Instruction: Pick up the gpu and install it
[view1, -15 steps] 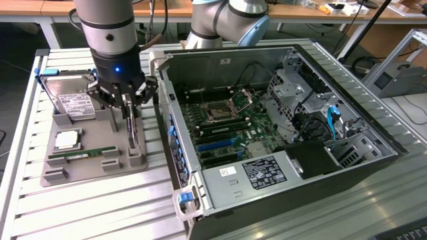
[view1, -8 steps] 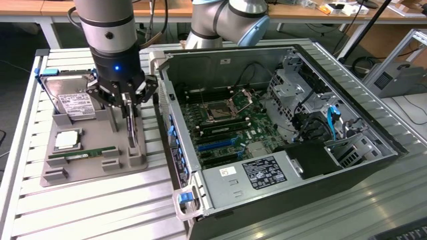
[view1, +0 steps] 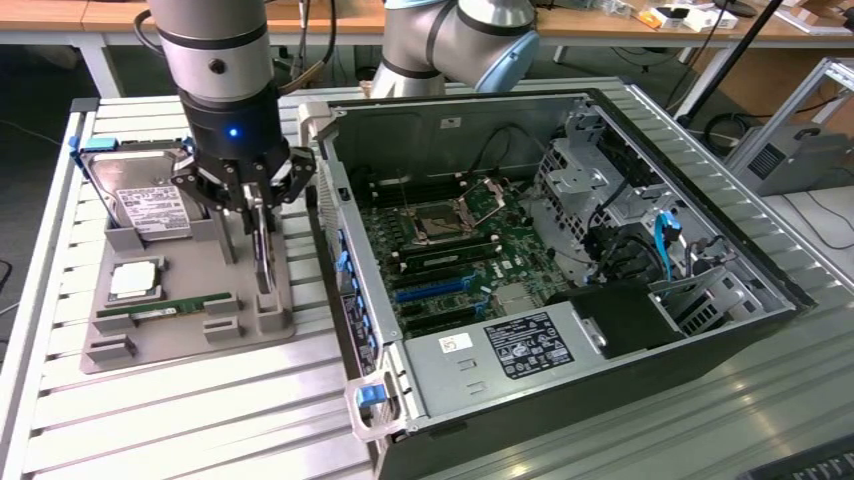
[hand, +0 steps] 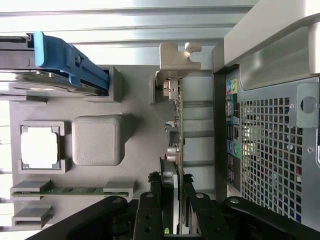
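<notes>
The gpu hangs on edge just above the grey parts tray, at the tray's side nearest the computer case. From the wrist view the gpu is a thin green board seen edge-on, its silver bracket end clear of the grey holder. My gripper reaches straight down over the card. Its black fingers press on both faces of the board, so the gripper is shut on it. The card is lifted out of its holder.
On the tray lie a hard drive in a blue caddy, a CPU and a RAM stick. The open computer case with its motherboard lies close beside the tray. A second arm's base stands behind the case.
</notes>
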